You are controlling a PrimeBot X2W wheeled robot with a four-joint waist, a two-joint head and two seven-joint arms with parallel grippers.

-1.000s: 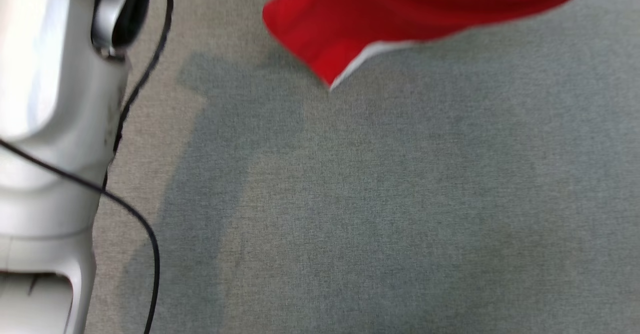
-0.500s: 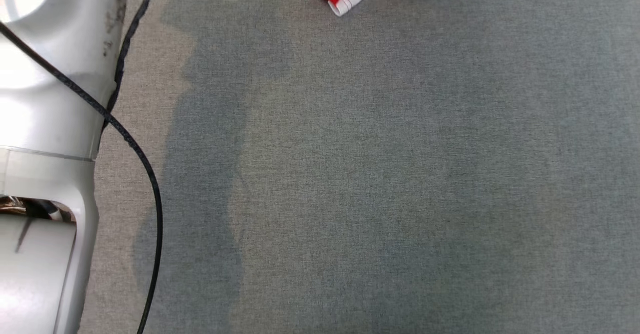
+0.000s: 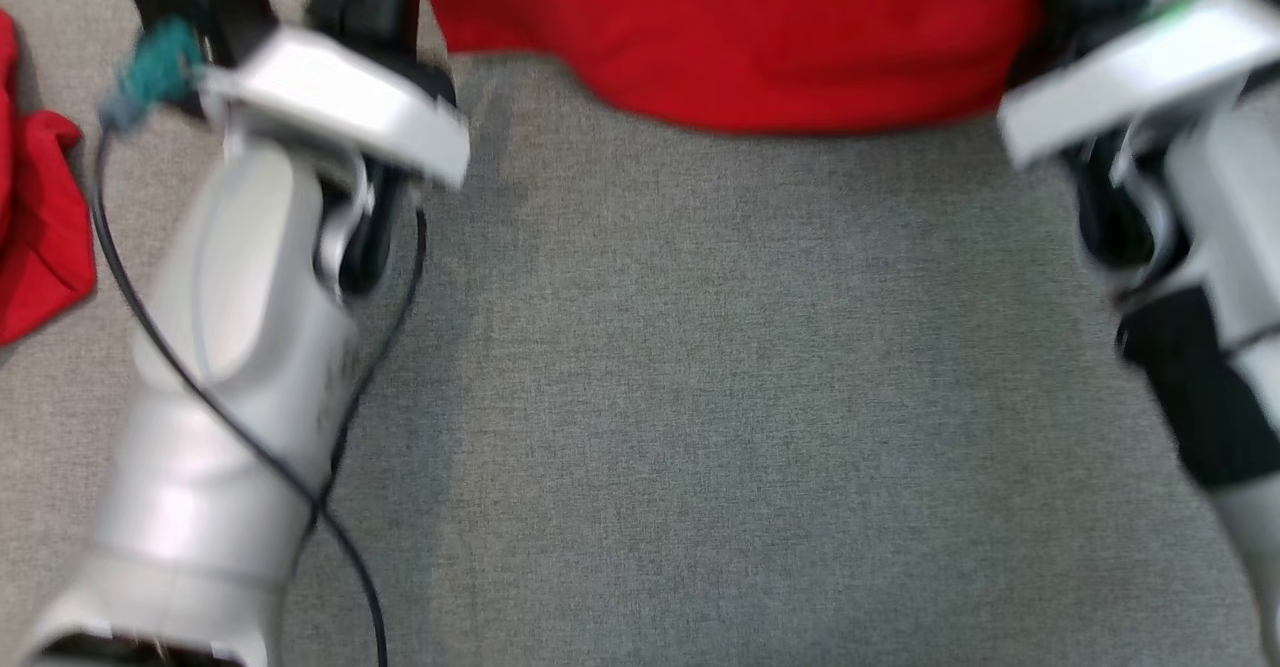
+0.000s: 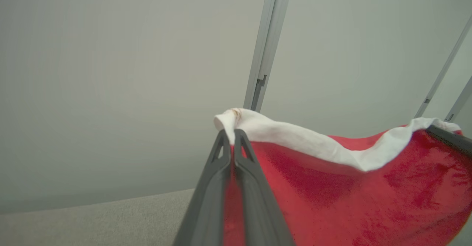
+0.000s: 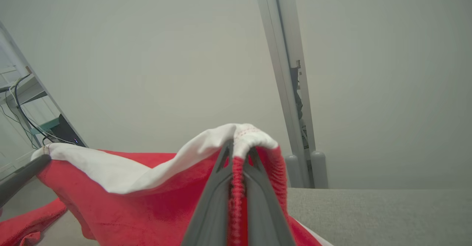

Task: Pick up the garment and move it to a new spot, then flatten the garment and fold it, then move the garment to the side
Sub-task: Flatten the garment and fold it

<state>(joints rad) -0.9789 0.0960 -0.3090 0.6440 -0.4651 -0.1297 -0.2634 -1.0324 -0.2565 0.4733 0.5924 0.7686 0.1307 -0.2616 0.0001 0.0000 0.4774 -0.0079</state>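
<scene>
Left wrist view: pinching the white hem [image 4: 302, 139] of the soft red fabric garment [image 4: 368, 194] in the fully closed left gripper [image 4: 233, 134], and, in right wrist view, pinching the hem's other end in the equally closed right gripper [image 5: 239, 147]. Holding the garment stretched between the 2 grippers, draping toward the grey woven surface [image 3: 700, 397]. Risking a slip from either thin pinch, or a bunched, creased landing, if swinging too fast.

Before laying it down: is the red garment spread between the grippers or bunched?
Spread: the left gripper and right gripper, both shut, pinch opposite ends of its white hem, and the garment sags between them.
</scene>
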